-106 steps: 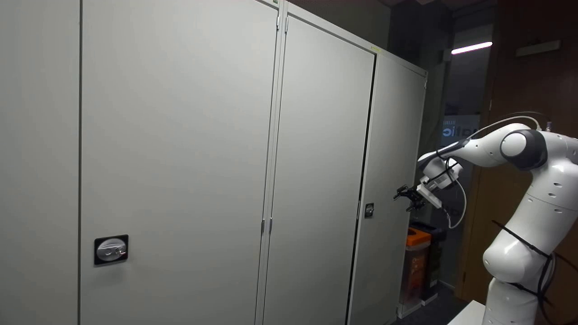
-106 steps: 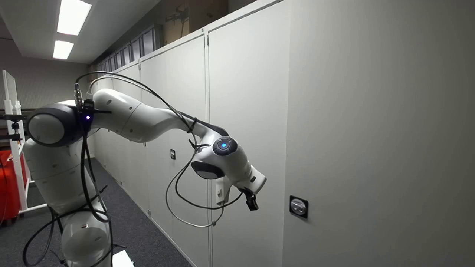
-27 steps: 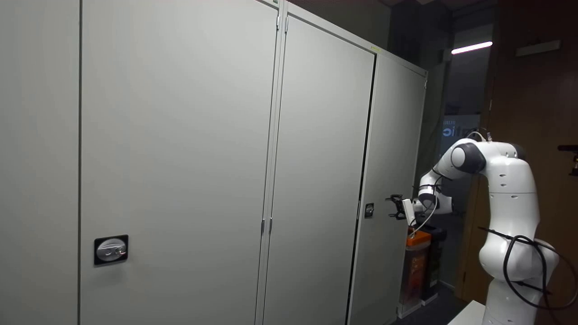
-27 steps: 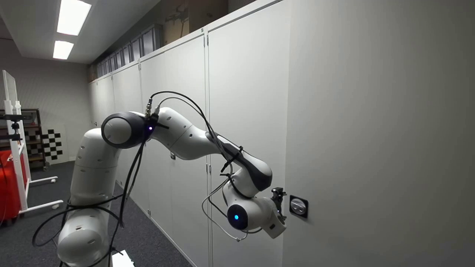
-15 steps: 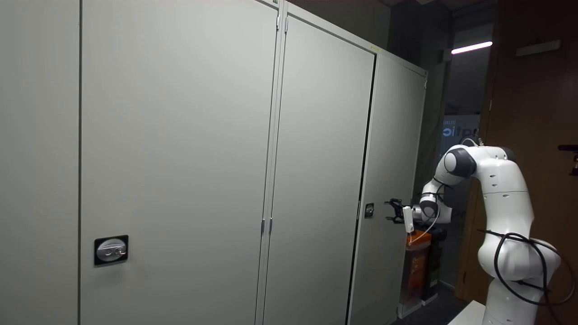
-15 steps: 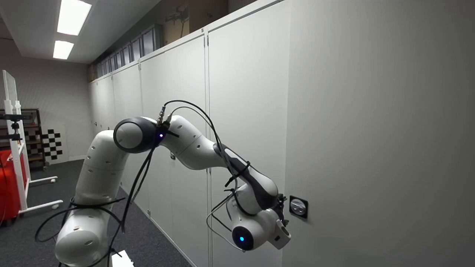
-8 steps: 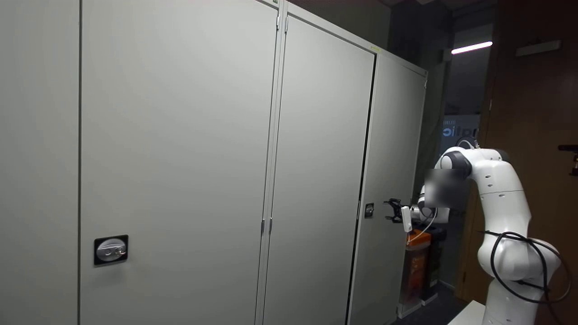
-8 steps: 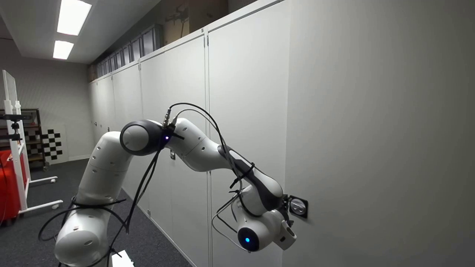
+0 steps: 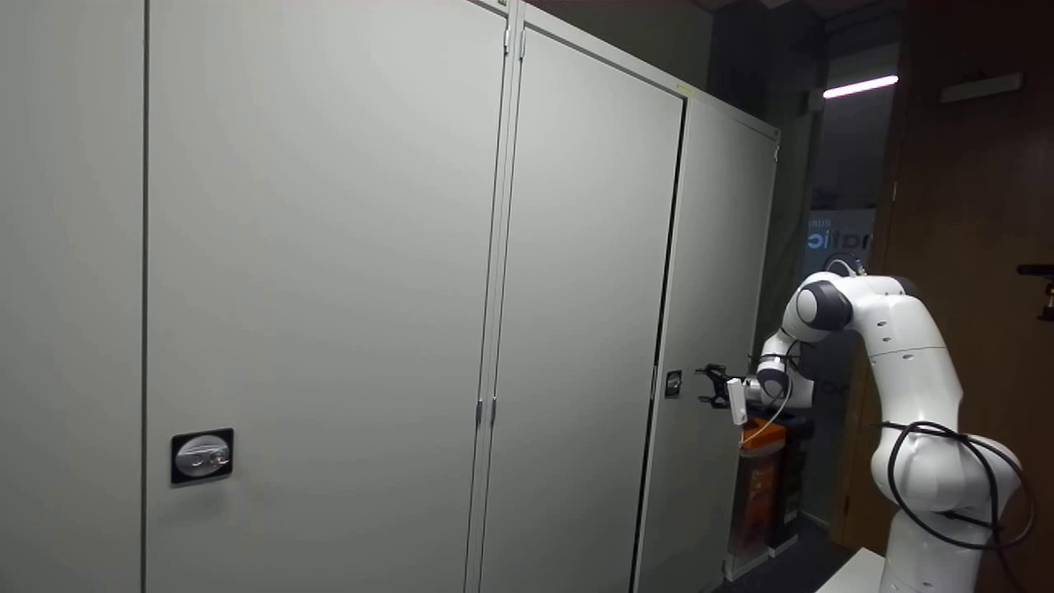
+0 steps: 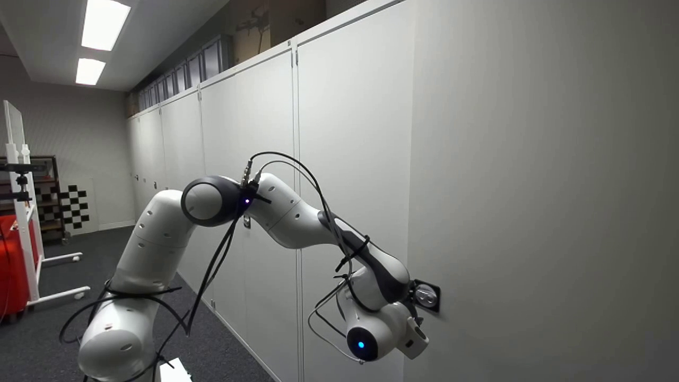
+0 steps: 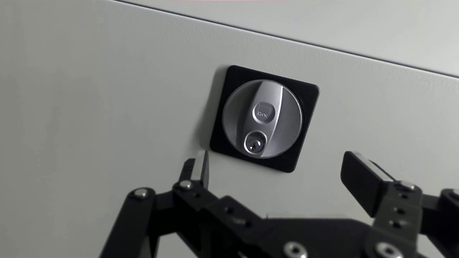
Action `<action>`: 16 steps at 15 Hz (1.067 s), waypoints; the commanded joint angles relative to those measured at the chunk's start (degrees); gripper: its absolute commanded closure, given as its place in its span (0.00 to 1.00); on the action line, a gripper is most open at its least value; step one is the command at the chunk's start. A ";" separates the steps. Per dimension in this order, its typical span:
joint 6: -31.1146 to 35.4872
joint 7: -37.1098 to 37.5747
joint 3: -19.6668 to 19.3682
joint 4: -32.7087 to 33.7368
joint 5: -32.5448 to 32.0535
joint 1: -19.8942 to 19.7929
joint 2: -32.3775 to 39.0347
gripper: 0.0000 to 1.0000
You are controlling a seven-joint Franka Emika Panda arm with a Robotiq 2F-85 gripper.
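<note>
At far left in an exterior view, a twin knob [image 9: 202, 455] is fitted to a grey door [image 9: 329, 247]. Well to its right, on the far door [image 9: 716, 272], the knob [image 9: 673, 384] is mounted on a black plate [image 11: 306, 95]. Just right of it, the gripper [image 9: 698, 386] is held, pointed toward it; a gap is shown between knob and fingers [image 11: 362, 182]. The fingers are spread well apart, in a released state. In the wrist view, the knob is framed above the space between them, its silver bar [image 11: 261, 127] tilted, a keyhole [image 11: 255, 145] being set near the bar's lower end. At the gripper's lower right, an orange-topped bin [image 9: 764, 435] is seen. At far right, the arm [image 9: 914, 371] is bent toward the far door.
</note>
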 commanded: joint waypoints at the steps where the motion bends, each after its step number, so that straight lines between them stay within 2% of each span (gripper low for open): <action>1: -0.98 0.74 0.90 2.83 1.22 -0.84 1.83 0.00; 16: 0.16 3.01 2.11 8.17 0.87 -0.65 5.67 0.02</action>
